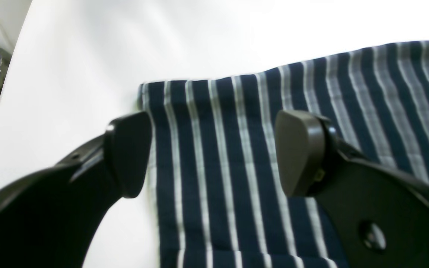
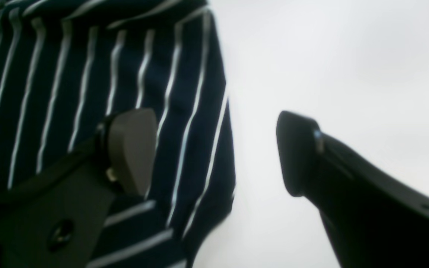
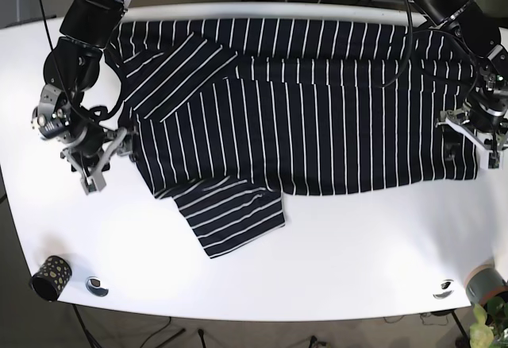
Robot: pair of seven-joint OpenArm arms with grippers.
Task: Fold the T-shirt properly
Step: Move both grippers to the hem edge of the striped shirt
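The left gripper (image 1: 214, 152) is wide open over a corner of the striped T-shirt (image 3: 317, 110) and holds nothing. The right gripper (image 2: 214, 152) is wide open too, at the shirt's edge, with nothing in it. The shirt lies spread on the white table (image 3: 333, 268), one sleeve pointing to 5 o'clock. No writing shows.

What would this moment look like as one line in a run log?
T-shirt: spread flat | left gripper: open, straddling hem corner | right gripper: open, straddling opposite edge

The T-shirt (image 2: 88, 93) is blurred (and cropped) in both wrist views.
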